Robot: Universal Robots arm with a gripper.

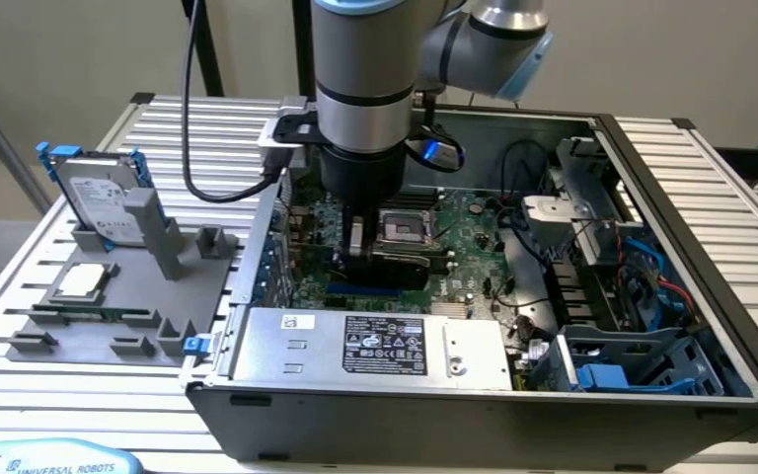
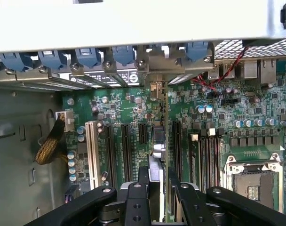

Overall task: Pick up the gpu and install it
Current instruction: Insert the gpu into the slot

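Gpu [image 2: 161,141] stands on edge inside the open computer case [image 1: 695,197], pinched between the claw [image 2: 157,183] fingers above the motherboard's [image 2: 256,136] expansion slots. Around it sit the power supply [image 1: 379,346], processor socket [image 1: 406,229] and, on the worktop [image 1: 37,385], a hard drive [image 1: 96,202].

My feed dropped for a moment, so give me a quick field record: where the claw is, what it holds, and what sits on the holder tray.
claw: inside the open computer case, low over the motherboard
held: gpu, on edge between the fingers, over the expansion slots
holder tray: hard drive upright, processor chip lying flat
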